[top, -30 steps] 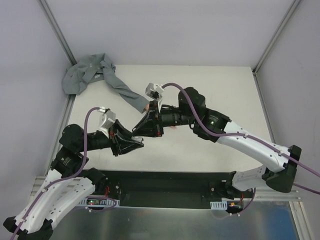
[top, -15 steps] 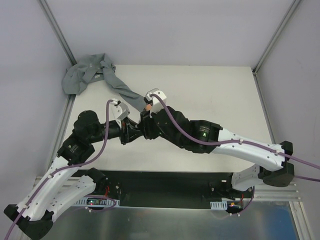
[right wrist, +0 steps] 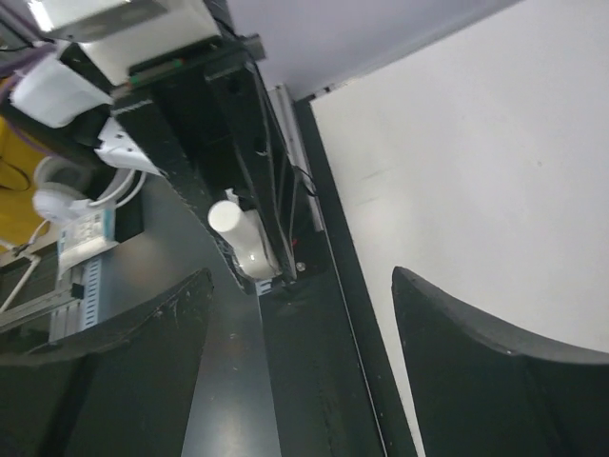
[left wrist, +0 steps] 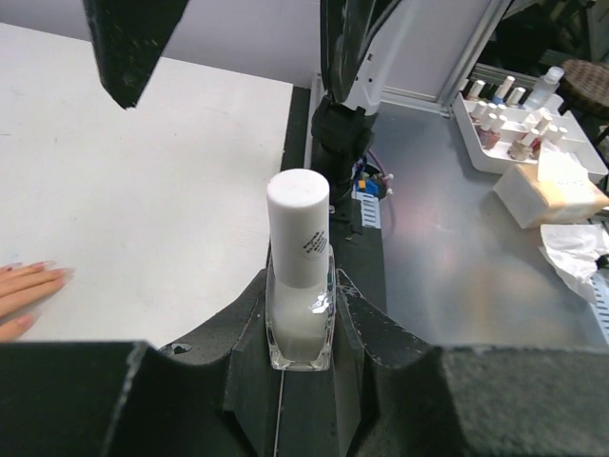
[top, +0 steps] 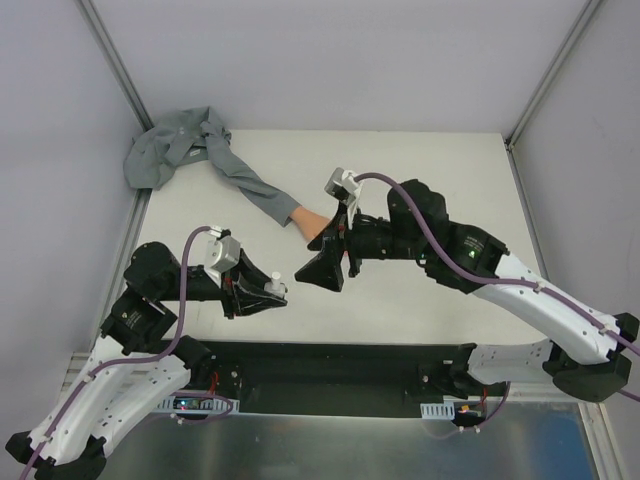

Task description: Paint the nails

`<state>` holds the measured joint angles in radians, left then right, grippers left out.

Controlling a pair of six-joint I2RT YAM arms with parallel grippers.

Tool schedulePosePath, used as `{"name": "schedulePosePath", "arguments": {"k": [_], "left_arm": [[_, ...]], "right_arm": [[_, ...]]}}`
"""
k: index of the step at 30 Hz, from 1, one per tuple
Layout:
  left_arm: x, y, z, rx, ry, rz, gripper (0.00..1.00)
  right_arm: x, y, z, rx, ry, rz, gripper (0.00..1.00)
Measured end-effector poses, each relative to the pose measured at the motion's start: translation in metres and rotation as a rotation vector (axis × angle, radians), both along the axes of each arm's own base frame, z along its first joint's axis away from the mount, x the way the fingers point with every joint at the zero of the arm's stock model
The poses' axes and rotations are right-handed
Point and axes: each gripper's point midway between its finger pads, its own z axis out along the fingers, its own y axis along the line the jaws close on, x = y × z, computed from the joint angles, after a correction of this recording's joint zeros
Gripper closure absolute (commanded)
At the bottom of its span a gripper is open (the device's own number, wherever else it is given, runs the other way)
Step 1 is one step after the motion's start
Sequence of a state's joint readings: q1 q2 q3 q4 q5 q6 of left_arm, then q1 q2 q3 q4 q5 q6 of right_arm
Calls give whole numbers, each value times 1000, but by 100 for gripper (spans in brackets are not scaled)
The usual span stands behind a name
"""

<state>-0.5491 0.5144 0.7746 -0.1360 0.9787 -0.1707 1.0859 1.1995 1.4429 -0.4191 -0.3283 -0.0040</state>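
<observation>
Left fingers [left wrist: 379, 331] tight on white-capped bottle [left wrist: 299, 271], right fingers [right wrist: 495, 381] wide apart; nails [left wrist: 57, 273] distinct only from left wrist.

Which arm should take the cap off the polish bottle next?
Right. The right gripper is open, empty and pointed toward the bottle. The left gripper is shut on that bottle, whose white cap is on, so it cannot unscrew it.

The left arm's black two-finger gripper [left wrist: 300, 290] pinches a small white glass bottle [left wrist: 298, 224] at its base between its fingers; the right arm's black gripper [top: 322, 265] hangs with its fingers spread wide.
</observation>
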Motion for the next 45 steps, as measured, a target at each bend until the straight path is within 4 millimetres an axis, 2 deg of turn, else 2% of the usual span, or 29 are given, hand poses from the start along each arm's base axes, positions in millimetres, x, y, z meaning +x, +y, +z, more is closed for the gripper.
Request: {"name": "schedulePosePath", "arguments": {"k": [4, 8, 13, 17, 18, 21, 24, 27, 29, 31, 34, 37, 38, 39, 41, 42, 45], "left_arm": [[-7, -1, 2, -10, 21, -39, 100], [-9, -2, 5, -27, 33, -54, 100], [-10, -3, 10, -52, 45, -66, 100], [-11, -4, 14, -68, 47, -69, 100], [-11, -4, 15, -71, 48, -69, 100], [-11, -4, 17, -78, 50, -70, 100], [-11, -4, 17, -77, 82, -65, 100], [-4, -4, 16, -80, 109, -17, 100], [5, -3, 14, -71, 115, 49, 100], [23, -1, 8, -52, 105, 151, 100], [44, 2, 2, -19, 61, 257, 100], [59, 1, -3, 15, 21, 305, 100], [65, 1, -6, 28, 15, 319, 100], [70, 0, -9, 40, 13, 331, 100], [74, -1, -14, 59, 12, 335, 100], [74, -2, -15, 63, 9, 331, 100], [71, 1, -19, 70, 7, 323, 100]], "right_arm": [[-9, 7, 16, 81, 8, 125, 37], [-19, 21, 20, 128, 40, 232, 38], [-26, 35, 14, 153, 83, 311, 39], [-29, 42, 14, 171, 95, 349, 45], [-31, 45, 14, 175, 97, 359, 49], [-38, 51, 11, 174, 106, 392, 82], [-42, 55, 11, 183, 95, 411, 99], [-37, 58, 11, 186, 47, 384, 99], [-28, 61, 6, 162, 20, 297, 100], [-12, 64, 0, 90, -15, 80, 99], [6, 59, -4, -37, -74, -321, 99], [18, 54, -6, -86, -128, -551, 97], [24, 53, -8, -108, -152, -607, 93], [29, 52, -11, -127, -170, -642, 76], [34, 51, -17, -151, -196, -658, 62], [35, 50, -20, -159, -201, -641, 51], [35, 37, -26, -185, -207, -549, 36]]}}
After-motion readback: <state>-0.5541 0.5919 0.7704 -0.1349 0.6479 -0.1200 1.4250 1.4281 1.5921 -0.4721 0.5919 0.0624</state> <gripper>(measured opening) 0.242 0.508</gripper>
